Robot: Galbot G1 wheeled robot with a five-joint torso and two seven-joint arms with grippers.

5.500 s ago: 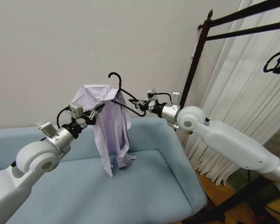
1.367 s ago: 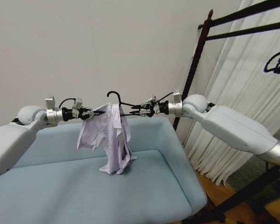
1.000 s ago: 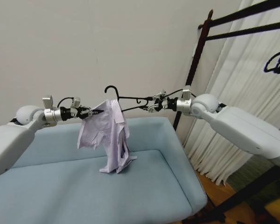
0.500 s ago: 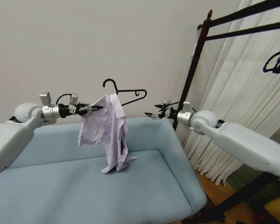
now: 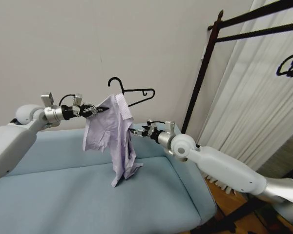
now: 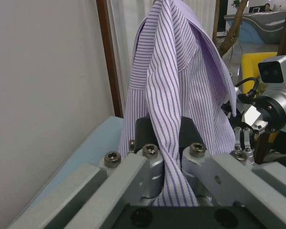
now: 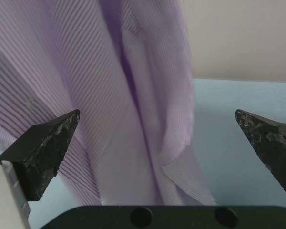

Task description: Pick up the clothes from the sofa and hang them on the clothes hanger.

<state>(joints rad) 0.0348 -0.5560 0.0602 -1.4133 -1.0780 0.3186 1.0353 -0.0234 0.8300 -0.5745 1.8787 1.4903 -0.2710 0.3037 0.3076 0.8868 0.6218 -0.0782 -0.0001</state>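
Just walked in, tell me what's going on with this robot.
The left gripper is shut on a striped purple shirt, holding it up over the blue sofa. A black hanger sits partly inside the shirt, one end sticking out bare. The right gripper is open, lower down, facing the hanging cloth. The shirt is not yet on the dark rack to the right.

Grips the hanger [image 5: 136, 92] no longer with the right hand [image 5: 136, 131]. Sits lower now, below the hanger's right end and just beside the middle of the shirt [image 5: 112, 134], fingers spread wide toward the cloth. Carries shirt and hanger on the left hand [image 5: 100, 109] alone, pinched on the cloth, a little higher than a second ago. Leaves the hanger's right end free in the air.
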